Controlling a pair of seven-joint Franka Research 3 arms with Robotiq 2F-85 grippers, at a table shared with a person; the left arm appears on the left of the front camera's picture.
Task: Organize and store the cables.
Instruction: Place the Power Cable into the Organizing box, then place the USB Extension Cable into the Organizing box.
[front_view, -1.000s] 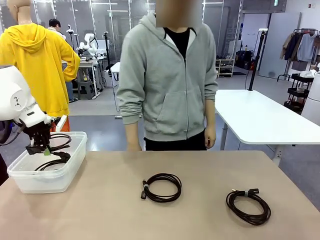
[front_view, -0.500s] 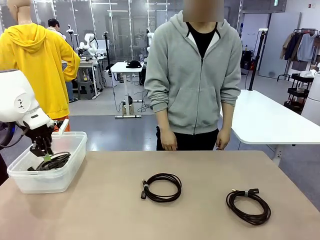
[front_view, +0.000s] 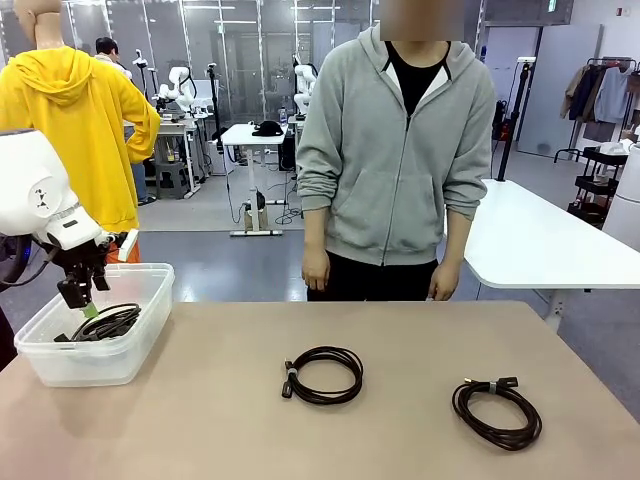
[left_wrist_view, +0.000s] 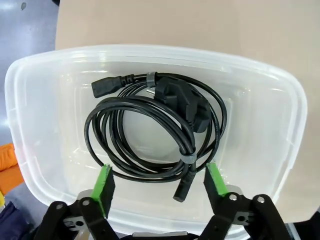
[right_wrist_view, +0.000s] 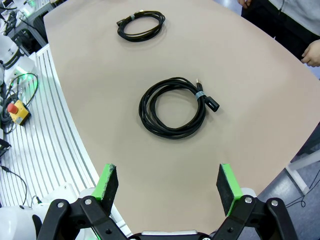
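Two cables (front_view: 108, 320), black coils with plug ends, lie loose in the clear plastic bin (front_view: 152, 300) at the table's left. My left gripper (front_view: 86, 300) hangs open just above them, holding nothing. The left wrist view looks down on those coiled cables (left_wrist_view: 100, 125) on the bin's floor (left_wrist_view: 260, 125), with my left gripper (left_wrist_view: 159, 175) spread wide over its near edge. Two more coiled cables rest on the tan table, one in the middle (front_view: 352, 380) and one at the right (front_view: 500, 437). My right gripper (right_wrist_view: 166, 180) stands open above the table, short of a coil (right_wrist_view: 146, 107); another coil (right_wrist_view: 150, 30) lies farther off.
A person in a grey hoodie (front_view: 395, 150) stands at the far edge, hands (front_view: 315, 270) hanging off the table. A white table (front_view: 530, 240) stands behind at the right. The tan tabletop (front_view: 200, 400) is bare between the bin and the middle coil.
My left gripper has opened, dropped the cable into the bin and lifted slightly. The person has shifted to the right along the far edge.
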